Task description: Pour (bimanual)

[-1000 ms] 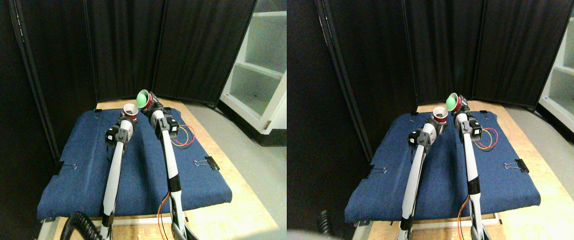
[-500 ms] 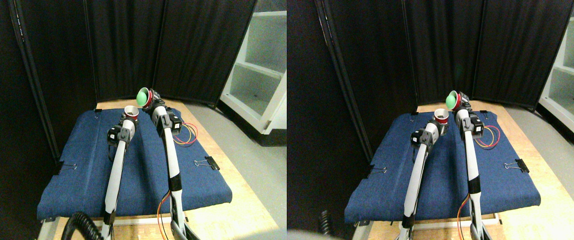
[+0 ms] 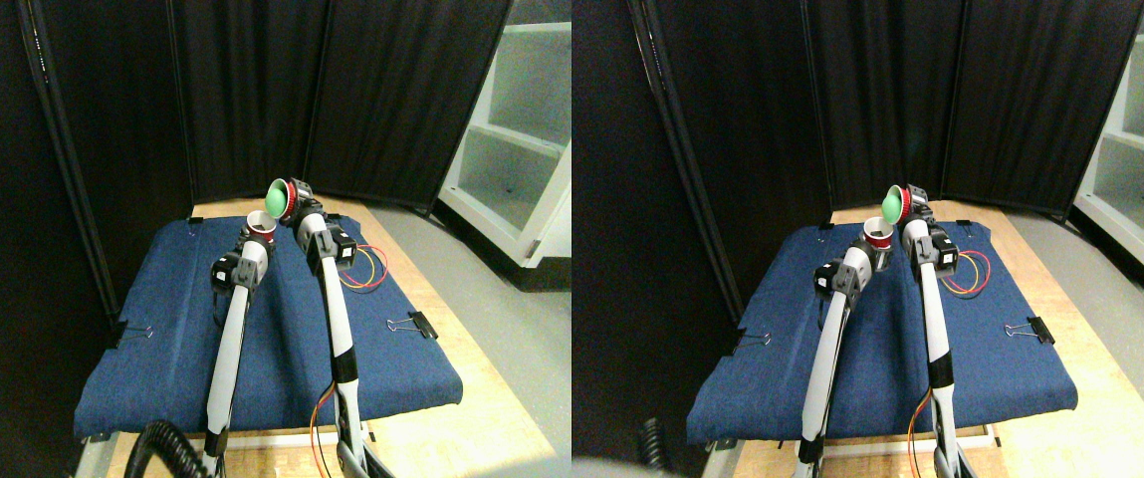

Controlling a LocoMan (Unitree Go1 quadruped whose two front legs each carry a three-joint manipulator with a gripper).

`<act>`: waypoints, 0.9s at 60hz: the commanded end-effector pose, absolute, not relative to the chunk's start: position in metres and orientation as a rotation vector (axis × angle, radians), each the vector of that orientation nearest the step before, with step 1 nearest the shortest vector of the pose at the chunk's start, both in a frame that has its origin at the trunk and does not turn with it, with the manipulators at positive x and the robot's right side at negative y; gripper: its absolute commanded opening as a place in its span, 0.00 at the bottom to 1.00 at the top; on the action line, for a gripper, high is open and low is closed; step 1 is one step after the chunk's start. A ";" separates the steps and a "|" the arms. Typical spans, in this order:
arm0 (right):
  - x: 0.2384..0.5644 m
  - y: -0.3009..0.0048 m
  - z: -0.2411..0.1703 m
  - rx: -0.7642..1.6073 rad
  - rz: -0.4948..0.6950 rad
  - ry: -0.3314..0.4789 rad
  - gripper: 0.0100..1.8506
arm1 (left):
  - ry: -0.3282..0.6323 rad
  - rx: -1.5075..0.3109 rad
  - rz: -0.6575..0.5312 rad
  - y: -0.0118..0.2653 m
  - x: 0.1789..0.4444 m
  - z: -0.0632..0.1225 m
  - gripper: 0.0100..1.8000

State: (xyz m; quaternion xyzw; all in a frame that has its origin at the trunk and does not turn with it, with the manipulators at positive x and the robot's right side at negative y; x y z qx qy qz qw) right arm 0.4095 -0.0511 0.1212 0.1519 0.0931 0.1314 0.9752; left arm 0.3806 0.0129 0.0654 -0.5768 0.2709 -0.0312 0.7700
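Evidently mid-pour: right gripper (image 3: 293, 202) grasps the tipped green-lined cup (image 3: 280, 198) at 1 o'clock of the upright cup (image 3: 260, 224) grasped by left gripper (image 3: 255, 242); next needs further tilt, mouths aligned.

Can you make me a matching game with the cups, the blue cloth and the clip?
Things:
1. cup with green inside
2. white-mouthed cup
3. blue cloth
4. binder clip

Descriptions:
A. spread flat over the table
B. upright, held by the left arm
C. on the cloth's right edge
D. tipped sideways, held by the right arm

Pairs: 1-D, 2-B, 3-A, 4-C
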 end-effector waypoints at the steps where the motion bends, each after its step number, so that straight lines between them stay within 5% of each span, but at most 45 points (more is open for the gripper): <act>1: 0.410 -0.046 0.131 0.276 0.294 0.127 0.21 | 0.558 -1.261 -0.098 0.013 0.380 0.072 0.18; 38: 0.404 -0.046 0.137 0.089 0.375 -0.003 0.27 | 0.581 -1.275 -0.078 0.007 0.382 0.070 0.18; 54: 0.398 -0.038 0.141 -0.144 0.446 -0.100 0.21 | 0.579 -1.274 -0.083 0.006 0.382 0.070 0.18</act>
